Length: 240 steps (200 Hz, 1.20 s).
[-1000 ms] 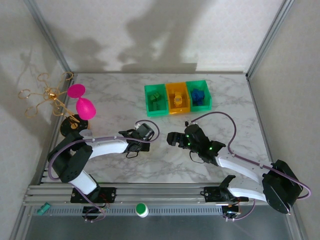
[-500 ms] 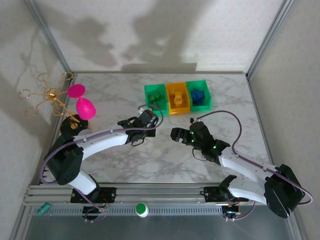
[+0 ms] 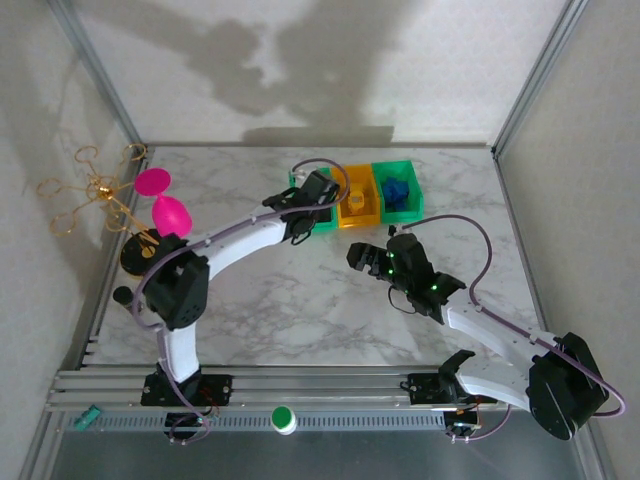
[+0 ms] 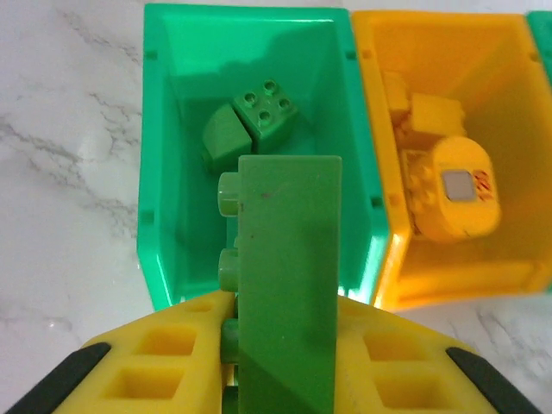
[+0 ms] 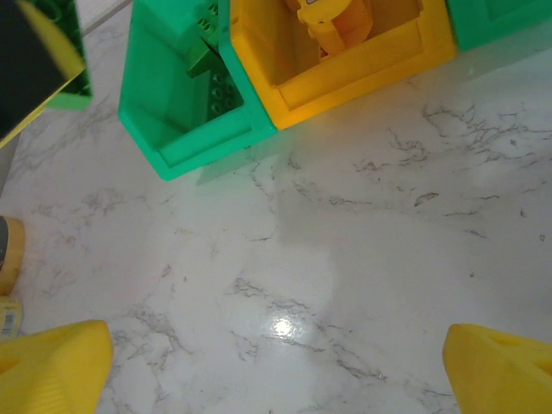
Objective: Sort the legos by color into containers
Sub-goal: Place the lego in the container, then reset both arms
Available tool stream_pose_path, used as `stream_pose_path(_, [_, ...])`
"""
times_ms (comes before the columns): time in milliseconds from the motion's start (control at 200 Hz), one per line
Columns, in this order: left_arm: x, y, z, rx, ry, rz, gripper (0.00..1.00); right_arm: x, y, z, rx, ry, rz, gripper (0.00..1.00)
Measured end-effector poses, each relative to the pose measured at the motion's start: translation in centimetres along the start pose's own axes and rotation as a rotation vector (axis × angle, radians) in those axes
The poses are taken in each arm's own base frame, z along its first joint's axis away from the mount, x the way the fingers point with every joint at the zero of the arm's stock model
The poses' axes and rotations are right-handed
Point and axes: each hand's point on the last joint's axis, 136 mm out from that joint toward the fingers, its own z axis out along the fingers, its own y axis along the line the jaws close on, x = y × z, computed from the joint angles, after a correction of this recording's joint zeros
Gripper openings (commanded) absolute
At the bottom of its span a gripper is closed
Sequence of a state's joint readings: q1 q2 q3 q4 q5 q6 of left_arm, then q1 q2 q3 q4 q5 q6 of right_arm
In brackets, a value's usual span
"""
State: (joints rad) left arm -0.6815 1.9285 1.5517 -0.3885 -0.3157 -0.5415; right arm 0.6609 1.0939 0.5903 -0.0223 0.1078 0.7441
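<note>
A white marble-patterned table (image 3: 300, 320) stands boxed in by pale, textured walls: a back wall (image 3: 450, 70), a left wall (image 3: 35, 110) and a right wall (image 3: 600, 150). Grey metal posts (image 3: 100, 75) rise at the far corners. A slotted rail (image 3: 320, 385) runs along the near edge. Soft shadows mottle the back wall, and a glint (image 5: 282, 327) shines on the tabletop.

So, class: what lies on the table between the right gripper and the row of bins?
Nothing: the right wrist view shows bare marble table between the right gripper and the bins.
</note>
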Motion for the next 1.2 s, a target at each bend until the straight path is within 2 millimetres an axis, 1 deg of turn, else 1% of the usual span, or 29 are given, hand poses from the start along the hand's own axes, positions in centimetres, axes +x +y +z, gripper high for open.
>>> stream_pose_path(275, [-0.5, 0.7, 6.6, -0.074, 0.031, -0.003, 0.22, -0.3, -0.3, 0.0, 0.008, -0.007, 0.007, 0.99])
stream_pose_path(340, [-0.4, 0.7, 7.8, -0.083, 0.035, -0.001, 0.23, -0.4, -0.4, 0.0, 0.010, -0.009, 0.010, 0.99])
stream_pose_path(385, [-0.3, 0.7, 8.4, -0.089, 0.040, 0.003, 0.27, -0.5, -0.5, 0.0, 0.011, -0.012, 0.010, 0.99])
stream_pose_path(506, [0.0, 0.5, 9.6, -0.097, 0.050, 0.022, 0.37, -0.7, -0.6, -0.1, 0.014, -0.019, 0.010, 0.99])
stream_pose_path(571, [0.1, 0.4, 9.8, -0.099, 0.055, 0.033, 0.43, -0.8, -0.7, -0.1, 0.016, -0.020, 0.009, 0.99])
stream_pose_path(726, [0.0, 0.4, 9.7, -0.101, 0.059, 0.037, 0.47, -1.2, -1.2, -0.1, 0.027, -0.030, 0.008, 0.99])
stream_pose_path(791, [-0.1, 0.5, 9.4, -0.102, 0.060, 0.037, 0.51, -1.6, -1.7, -0.3, 0.050, -0.036, 0.008, 0.99])
stream_pose_path(861, [-0.3, 0.8, 8.5, -0.099, 0.055, 0.036, 0.60, -2.7, -2.7, -0.6, 0.097, -0.063, 0.004, 0.99])
stream_pose_path(916, [-0.6, 1.4, 6.9, -0.094, 0.043, 0.025, 0.68, -4.2, -3.7, -1.1, 0.145, -0.103, 0.007, 0.99])
stream_pose_path(951, [-0.9, 2.1, 5.3, -0.092, 0.029, 0.018, 0.76, -5.5, -4.6, -1.5, 0.182, -0.140, 0.012, 0.98])
stream_pose_path(1031, [-2.3, 4.1, 0.8, -0.084, -0.030, -0.008, 0.98, -8.6, -7.1, -3.0, 0.276, -0.240, 0.031, 0.99])
stream_pose_path(1106, [-4.5, 6.2, -3.7, -0.062, -0.134, -0.071, 0.99, -11.1, -10.1, -4.6, 0.383, -0.333, 0.047, 0.99])
stream_pose_path(1116, [-4.7, 6.4, -4.1, -0.061, -0.144, -0.080, 1.00, -11.5, -10.6, -4.8, 0.400, -0.346, 0.049, 0.99])
stream_pose_path(1171, [-5.9, 8.7, -7.2, -0.062, -0.232, -0.128, 1.00, -12.8, -12.8, -5.9, 0.487, -0.400, 0.049, 0.99])
stream_pose_path(1201, [-6.1, 10.1, -8.4, -0.071, -0.271, -0.148, 1.00, -13.4, -13.8, -6.5, 0.532, -0.426, 0.045, 0.99])
